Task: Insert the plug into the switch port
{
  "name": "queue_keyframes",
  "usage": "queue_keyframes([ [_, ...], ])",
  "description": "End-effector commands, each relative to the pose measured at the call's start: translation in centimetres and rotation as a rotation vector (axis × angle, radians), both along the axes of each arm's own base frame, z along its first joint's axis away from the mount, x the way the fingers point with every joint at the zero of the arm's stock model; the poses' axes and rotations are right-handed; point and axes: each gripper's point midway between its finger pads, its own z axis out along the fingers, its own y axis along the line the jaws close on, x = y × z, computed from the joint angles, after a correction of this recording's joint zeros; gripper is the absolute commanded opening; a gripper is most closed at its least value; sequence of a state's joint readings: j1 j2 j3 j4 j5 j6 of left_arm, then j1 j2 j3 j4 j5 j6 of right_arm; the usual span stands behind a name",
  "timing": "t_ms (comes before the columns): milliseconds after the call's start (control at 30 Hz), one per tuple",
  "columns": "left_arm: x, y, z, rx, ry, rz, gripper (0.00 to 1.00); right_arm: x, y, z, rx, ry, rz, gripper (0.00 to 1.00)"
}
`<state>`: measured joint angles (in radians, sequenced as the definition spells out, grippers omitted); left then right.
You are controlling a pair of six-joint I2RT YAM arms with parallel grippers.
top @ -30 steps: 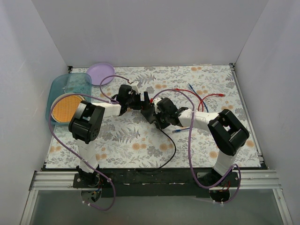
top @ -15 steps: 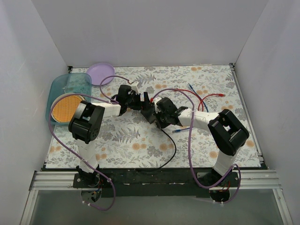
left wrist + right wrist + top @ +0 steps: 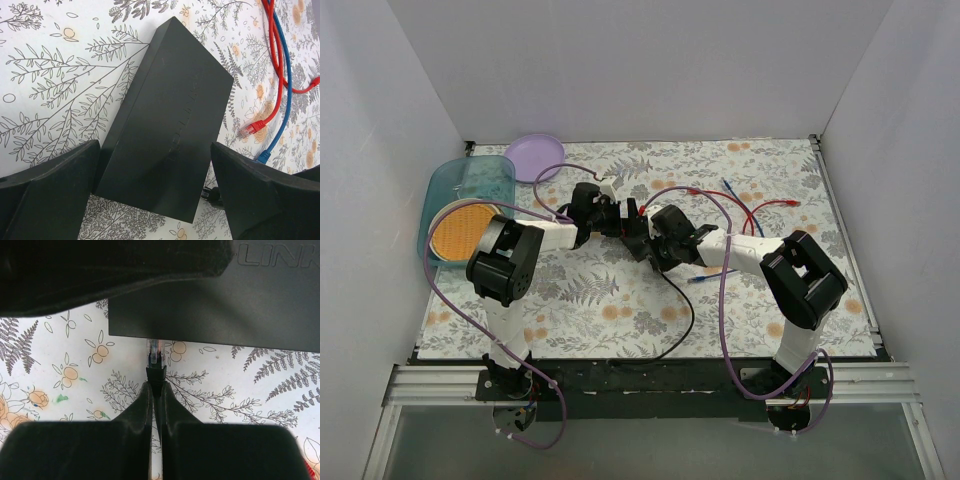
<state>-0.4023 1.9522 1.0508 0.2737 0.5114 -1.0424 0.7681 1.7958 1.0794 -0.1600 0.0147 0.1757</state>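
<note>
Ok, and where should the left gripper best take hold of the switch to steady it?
Across its two long sides near its closer end, coming down from above. The switch lies flat, and the open left gripper straddles its width there. Stay clear of the plug, which the right gripper holds at the switch's edge.

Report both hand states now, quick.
Left hand: open wide, straddling the switch; whether it grips cannot be told.
Right hand: closed on the plug, at the switch's edge.
</note>
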Motion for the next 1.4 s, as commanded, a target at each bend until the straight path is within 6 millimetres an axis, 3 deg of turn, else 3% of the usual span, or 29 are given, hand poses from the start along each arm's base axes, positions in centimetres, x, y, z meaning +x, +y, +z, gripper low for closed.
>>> queue_keyframes([
  [0,-1.8,0.1,-1.1,-0.016,0.069,-0.015,0.93,1.5,1.7,1.4,0.069,-0.051,-0.026,0.01],
  [200,-2.7,0.3,-2.1,-0.019,0.107,-0.009,0.90,1.4,1.6,1.1,0.075,-0.055,-0.049,0.01],
  [433,-3.5,-0.1,-1.5,-0.054,0.110,-0.037,0.85,1.6,0.7,0.8,0.054,-0.071,-0.096,0.01],
  [800,-5.2,-0.5,-2.0,-0.039,0.096,-0.100,0.82,2.8,1.7,3.2,0.085,-0.110,-0.112,0.01],
  [1367,-6.5,-1.1,-2.5,-0.032,0.098,-0.157,0.75,3.8,2.5,3.7,0.097,-0.131,-0.121,0.01],
])
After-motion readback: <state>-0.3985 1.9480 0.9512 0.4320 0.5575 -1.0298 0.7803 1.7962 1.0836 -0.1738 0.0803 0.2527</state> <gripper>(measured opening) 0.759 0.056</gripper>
